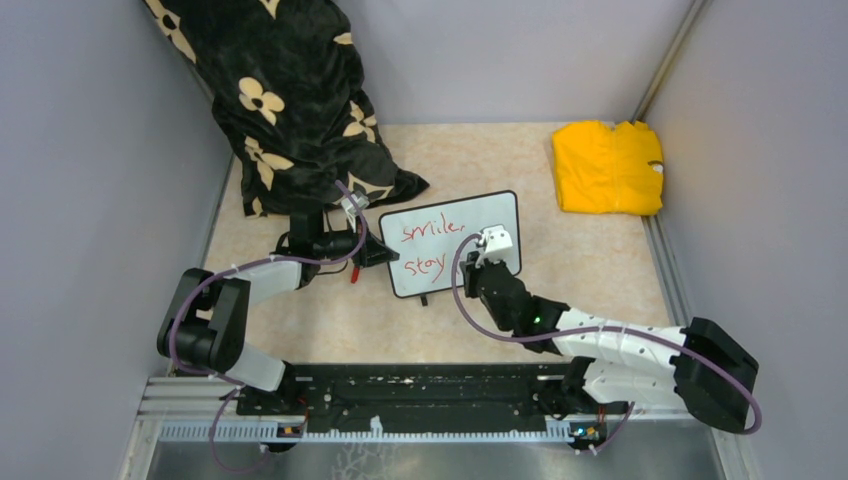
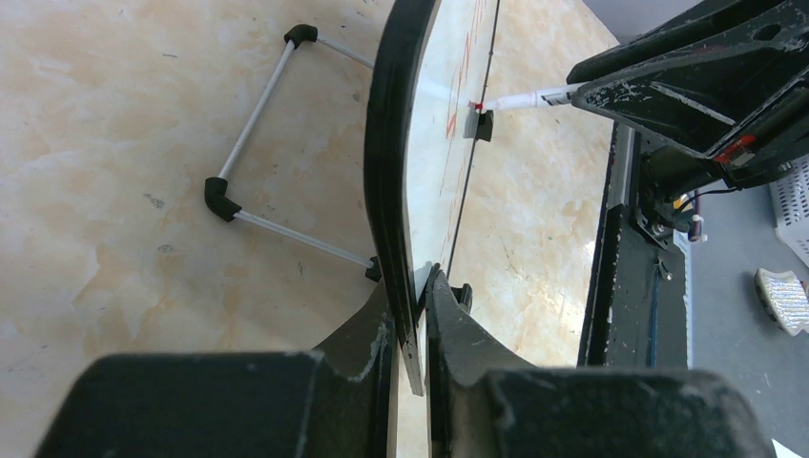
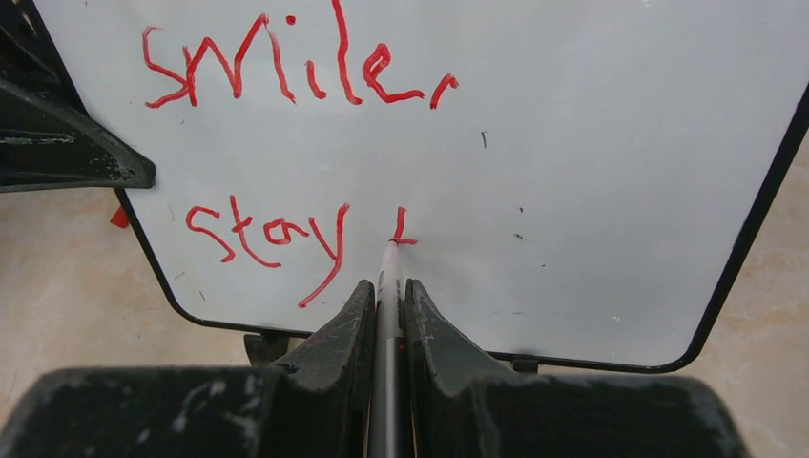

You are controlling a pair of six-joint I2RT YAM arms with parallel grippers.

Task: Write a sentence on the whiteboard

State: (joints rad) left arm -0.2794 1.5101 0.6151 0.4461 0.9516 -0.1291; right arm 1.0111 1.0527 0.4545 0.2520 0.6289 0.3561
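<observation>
The whiteboard [image 1: 492, 214], white with a thin black frame, stands tilted at mid table. Red writing on it reads "smile," [image 3: 286, 67] above "stay" [image 3: 267, 239], and a short fresh stroke [image 3: 402, 232] sits right of "stay". My left gripper [image 1: 375, 250] is shut on the whiteboard's left edge [image 2: 386, 143], one finger on each face. My right gripper [image 3: 388, 296] is shut on a white marker [image 3: 389, 272], whose red tip touches the board at the fresh stroke. The left wrist view shows that marker [image 2: 520, 98] from the side, meeting the board.
A black cloth with pale flowers [image 1: 290, 90] hangs at the back left. A folded yellow cloth [image 1: 608, 165] lies at the back right. A small red piece [image 1: 353, 272] lies left of the board. A wire stand [image 2: 258, 134] props the board from behind. Grey walls close both sides.
</observation>
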